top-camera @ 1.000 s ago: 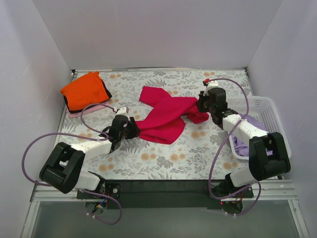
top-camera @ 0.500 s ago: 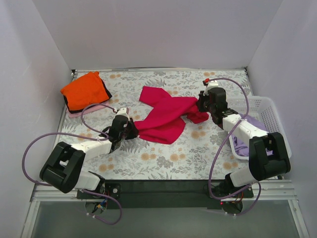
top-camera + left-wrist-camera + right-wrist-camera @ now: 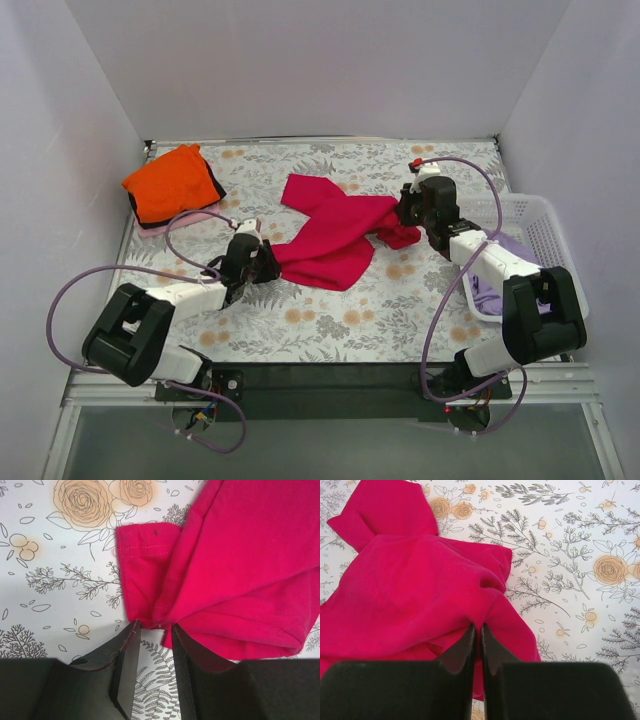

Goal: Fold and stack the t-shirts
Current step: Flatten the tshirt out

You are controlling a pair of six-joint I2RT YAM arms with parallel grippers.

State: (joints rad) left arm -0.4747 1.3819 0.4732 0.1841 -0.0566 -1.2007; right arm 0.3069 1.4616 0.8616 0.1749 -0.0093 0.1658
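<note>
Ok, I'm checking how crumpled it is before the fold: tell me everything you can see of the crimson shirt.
The crimson shirt is soft plain cloth, unfolded and rumpled, lying diagonally on the table, one sleeve pointing to the far side. A stitched hem shows by the left gripper, whose jaws stand slightly apart at its near-left edge. The right gripper is shut on a bunched fold at its right end.

The crimson t-shirt (image 3: 240, 570) is soft matt cloth; the floral table cover (image 3: 50, 605) looks smooth; fingers (image 3: 127, 670) matt black.
</note>
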